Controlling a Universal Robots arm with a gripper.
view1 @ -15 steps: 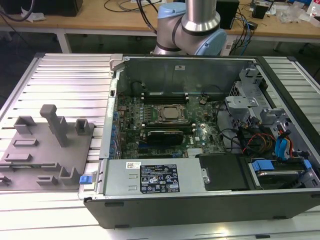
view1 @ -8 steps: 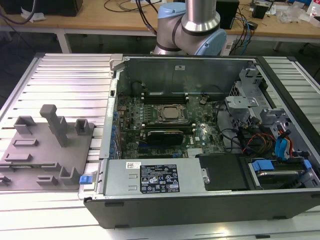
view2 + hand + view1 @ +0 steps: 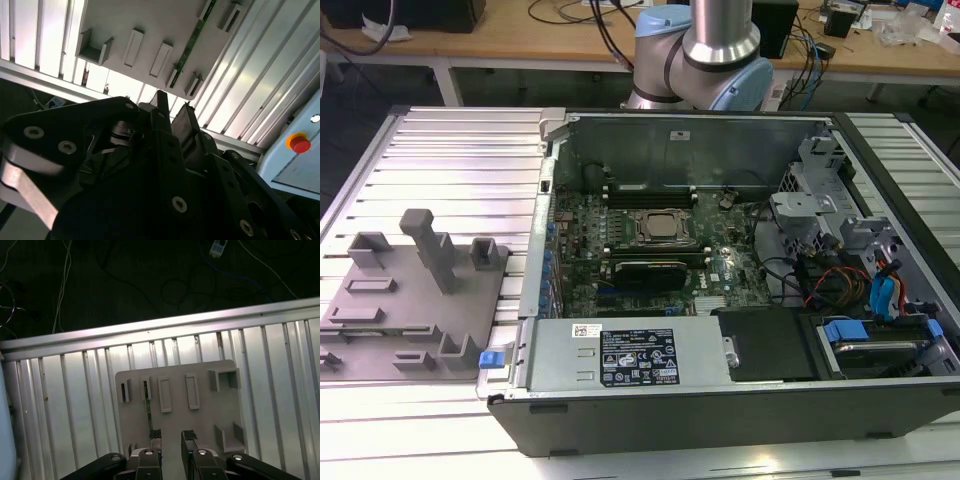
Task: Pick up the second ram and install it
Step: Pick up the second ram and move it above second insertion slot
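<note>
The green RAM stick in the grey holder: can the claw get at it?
Probably yes: the claw hangs open over the grey holder, with nothing between it and the upright RAM stick.

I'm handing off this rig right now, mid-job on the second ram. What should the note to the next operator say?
Hand: open and empty, hovering over the grey holder plate.
Ram stick: standing on edge in a slot of that plate, well below the fingertips, not gripped.
Computer case: open, at the exterior view's right of the plate, motherboard exposed.
Done: hand brought over the plate.
Left: the stick is not yet picked up or installed.
</note>
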